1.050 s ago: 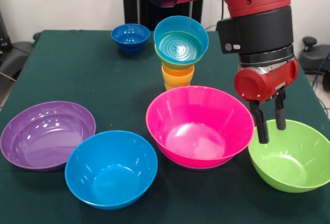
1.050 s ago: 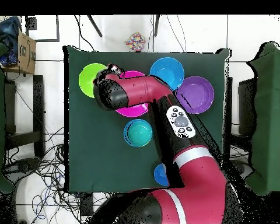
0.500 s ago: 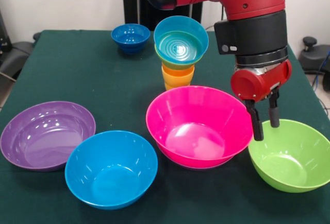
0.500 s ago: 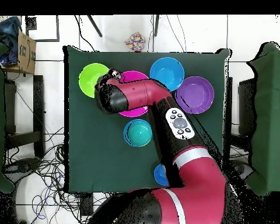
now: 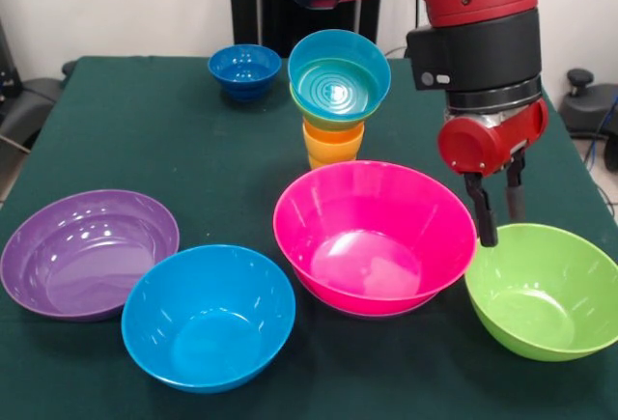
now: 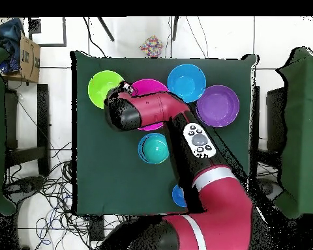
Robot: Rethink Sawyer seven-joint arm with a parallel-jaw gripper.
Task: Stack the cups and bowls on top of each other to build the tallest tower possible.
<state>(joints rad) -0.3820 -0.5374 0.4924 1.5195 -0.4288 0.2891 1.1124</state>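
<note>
Large green bowl [image 5: 546,291]: the hand [image 5: 500,219] hangs over its rim, fingers parted, empty (touching nothing).

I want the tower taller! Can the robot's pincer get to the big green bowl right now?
Probably yes. The pincer hangs open right by the green bowl, at its rim nearest the pink bowl. Nothing lies in the green bowl or over it, so the way down looks free.
</note>
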